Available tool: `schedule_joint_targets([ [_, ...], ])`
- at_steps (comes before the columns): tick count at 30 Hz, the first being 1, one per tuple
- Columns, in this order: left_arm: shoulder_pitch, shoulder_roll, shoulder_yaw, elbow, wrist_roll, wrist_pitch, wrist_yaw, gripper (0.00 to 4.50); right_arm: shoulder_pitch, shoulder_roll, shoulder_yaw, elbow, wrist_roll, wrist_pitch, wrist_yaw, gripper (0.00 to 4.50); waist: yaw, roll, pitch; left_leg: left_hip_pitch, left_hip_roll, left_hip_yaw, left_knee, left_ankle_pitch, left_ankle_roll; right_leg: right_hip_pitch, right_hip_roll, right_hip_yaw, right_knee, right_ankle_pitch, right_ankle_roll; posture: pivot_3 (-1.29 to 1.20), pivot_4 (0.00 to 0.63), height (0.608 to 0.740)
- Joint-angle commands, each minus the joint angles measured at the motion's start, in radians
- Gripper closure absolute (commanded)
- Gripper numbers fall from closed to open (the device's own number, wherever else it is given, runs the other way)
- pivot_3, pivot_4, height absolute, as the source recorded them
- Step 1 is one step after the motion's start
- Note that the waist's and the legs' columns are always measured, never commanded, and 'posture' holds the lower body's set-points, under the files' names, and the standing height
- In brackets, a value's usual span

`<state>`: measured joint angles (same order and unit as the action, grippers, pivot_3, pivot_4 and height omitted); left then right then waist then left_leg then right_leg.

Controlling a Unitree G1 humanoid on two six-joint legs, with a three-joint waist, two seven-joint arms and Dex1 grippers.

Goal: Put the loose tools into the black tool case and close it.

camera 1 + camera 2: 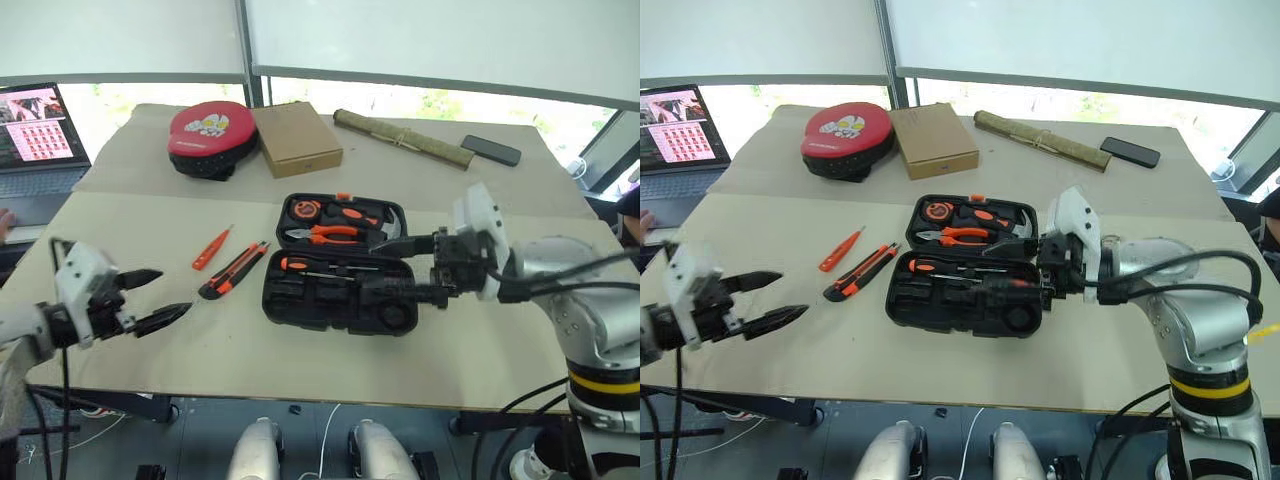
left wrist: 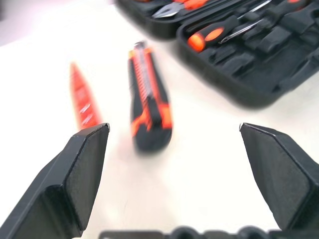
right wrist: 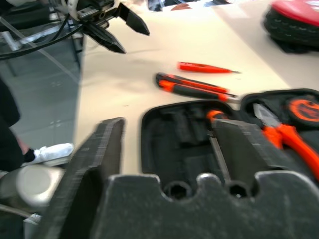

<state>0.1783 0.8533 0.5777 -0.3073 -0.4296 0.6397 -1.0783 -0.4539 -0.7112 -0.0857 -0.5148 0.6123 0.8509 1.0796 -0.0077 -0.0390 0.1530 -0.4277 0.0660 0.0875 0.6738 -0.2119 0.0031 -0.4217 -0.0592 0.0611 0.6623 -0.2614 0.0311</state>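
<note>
Left end effector [image 1: 160, 298] hovers empty near the table [image 1: 300, 350] edge, fingers spread wide. Utility knife [image 1: 232, 270] and tester pen [image 1: 211, 248] lie between it and the open tool case [image 1: 335, 262]. Right end effector [image 1: 385, 268], spread and empty, hangs over the case.

I can't read a single word or number here — the red-topped round pad [image 1: 210, 128] carries a white and yellow emblem too small to read, and the laptop screen [image 1: 38, 124] shows a grid of tiny pictures with no readable lettering.
</note>
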Motion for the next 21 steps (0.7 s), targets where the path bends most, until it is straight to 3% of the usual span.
schedule_joint_targets([
  [1, -0.034, 0.068, -0.006, 0.023, 0.002, 0.031, 0.019, 0.0, 0.001, -0.013, -0.032, -0.043, 0.033, 0.0, -0.048, 0.04, 0.005, -0.001, 0.0, 0.0, 0.0, 0.0, 0.0, 0.0, 0.0, 0.0, 0.0, 0.0, 0.0, 0.0, -0.001, 0.0, 0.15, 0.74],
  [6, -0.313, 0.163, -0.219, 0.182, 0.028, 0.122, 0.053, 0.0, 0.009, -0.019, -0.026, -0.046, 0.029, -0.013, -0.096, 0.04, 0.02, -0.002, 0.0, 0.001, -0.001, -0.001, 0.0, 0.001, -0.002, -0.002, 0.001, -0.002, 0.0, -0.002, -0.005, 0.0, 0.15, 0.74],
  [9, -0.636, 0.167, -0.469, 0.369, 0.134, 0.239, 0.081, 0.0, 0.04, -0.022, -0.037, -0.081, 0.041, -0.007, -0.135, 0.04, 0.023, -0.003, 0.0, 0.001, -0.003, 0.001, -0.001, 0.002, -0.001, 0.001, 0.0, -0.001, 0.0, 0.0, 0.0, 0.0, 0.15, 0.74],
  [12, -0.909, 0.112, -0.68, 0.574, 0.247, 0.287, 0.074, 0.0, 0.086, -0.022, -0.051, -0.131, 0.062, 0.002, -0.178, 0.04, 0.02, -0.004, -0.001, -0.004, -0.002, 0.0, 0.0, 0.002, -0.001, -0.002, 0.003, -0.001, 0.0, 0.001, 0.001, 0.0, 0.15, 0.74],
  [14, -1.046, 0.047, -0.756, 0.725, 0.293, 0.264, 0.067, 0.0, 0.114, -0.019, -0.057, -0.16, 0.074, 0.003, -0.207, 0.04, 0.02, -0.004, -0.001, -0.006, -0.002, -0.001, 0.0, 0.002, -0.001, -0.002, 0.004, -0.001, 0.0, 0.001, 0.001, 0.0, 0.15, 0.74],
  [21, -1.338, -0.135, -0.929, 1.217, 0.482, 0.087, 0.076, 0.0, 0.181, -0.014, -0.055, -0.229, 0.082, -0.008, -0.294, 0.04, 0.001, -0.006, 0.0, -0.01, -0.002, -0.003, 0.0, 0.001, 0.0, -0.006, 0.005, -0.001, -0.001, 0.001, 0.001, 0.0, 0.15, 0.74],
])
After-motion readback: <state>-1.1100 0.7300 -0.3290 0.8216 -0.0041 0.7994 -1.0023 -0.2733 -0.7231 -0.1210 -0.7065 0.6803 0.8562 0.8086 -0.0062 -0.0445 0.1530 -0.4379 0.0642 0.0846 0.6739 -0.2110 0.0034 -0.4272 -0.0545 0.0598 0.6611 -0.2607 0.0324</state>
